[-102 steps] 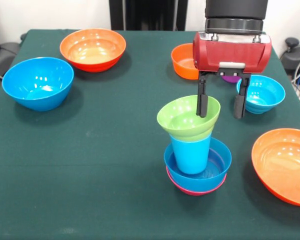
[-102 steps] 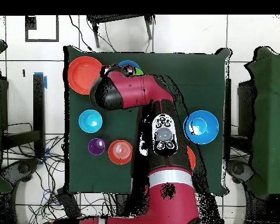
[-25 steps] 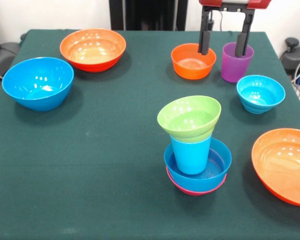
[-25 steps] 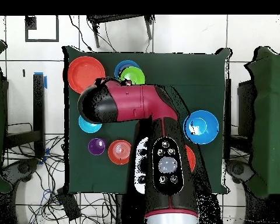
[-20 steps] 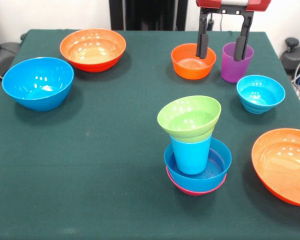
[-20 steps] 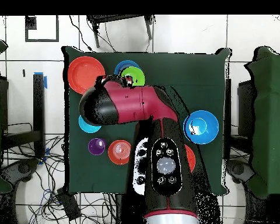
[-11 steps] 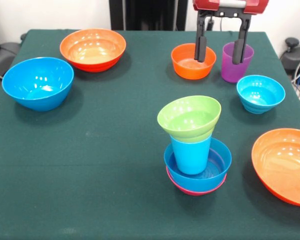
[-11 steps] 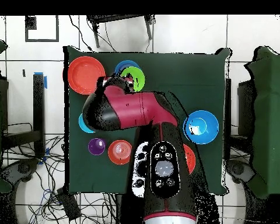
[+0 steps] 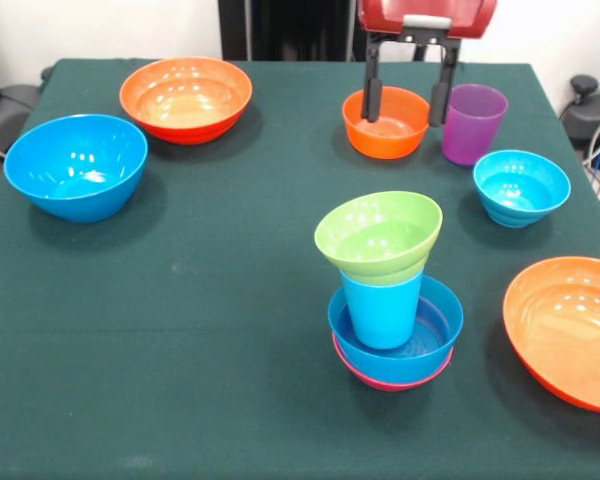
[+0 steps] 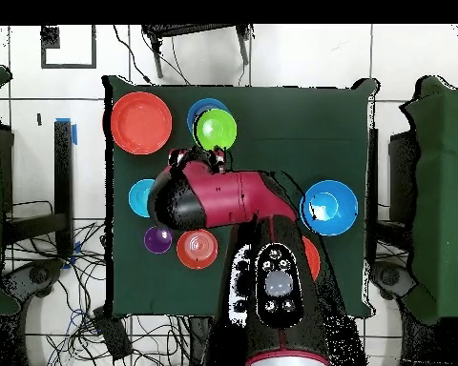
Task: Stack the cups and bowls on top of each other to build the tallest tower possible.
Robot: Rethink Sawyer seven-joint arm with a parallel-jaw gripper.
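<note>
The tower stands at centre right: a green bowl (image 9: 378,235) tilted on a light blue cup (image 9: 382,308), inside a blue bowl (image 9: 395,340) on a pink bowl (image 9: 390,381). From above, the green bowl (image 10: 216,129) tops it. My gripper (image 9: 407,105) is open and empty high above the table, just behind the tower. Its fingers (image 9: 373,100) only line up with a small orange bowl (image 9: 385,122) in the front view. The purple cup (image 9: 473,123) stands just right of that bowl. A small cyan bowl (image 9: 521,186) sits nearer, to the right.
A large orange bowl (image 9: 565,330) lies at the right edge, another orange bowl (image 9: 185,97) at the far left, and a big blue bowl (image 9: 75,165) at the left. Overhead, the arm (image 10: 223,200) covers the table's middle.
The gripper rose from the green bowl, moved back a little, then shifted left in the front view. It stayed open; the tower has not moved.
</note>
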